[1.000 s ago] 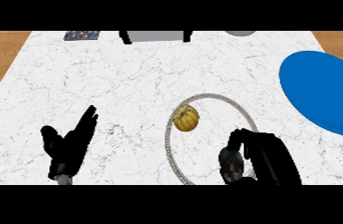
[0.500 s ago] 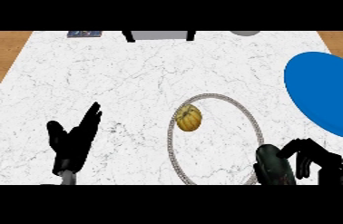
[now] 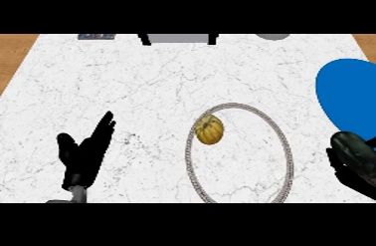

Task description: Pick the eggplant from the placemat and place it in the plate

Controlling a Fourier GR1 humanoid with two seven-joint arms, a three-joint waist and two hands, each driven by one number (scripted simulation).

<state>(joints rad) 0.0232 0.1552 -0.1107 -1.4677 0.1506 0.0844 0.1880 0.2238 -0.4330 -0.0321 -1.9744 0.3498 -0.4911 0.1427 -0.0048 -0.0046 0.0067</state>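
Inside the plate (image 3: 283,140), eggplant (image 3: 209,130), long axis near upright.

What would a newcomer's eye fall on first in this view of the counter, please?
Probably the big blue placemat at the right edge, bright against the white marble counter. Next comes the yellow-brown eggplant, lying inside the grey-rimmed plate at centre. The black left hand rests open at lower left.

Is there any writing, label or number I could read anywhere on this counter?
None can be read.
The small dark object at the counter's far left edge has pale marks, too blurred to read.
The plate, yellow item and blue placemat carry no text.
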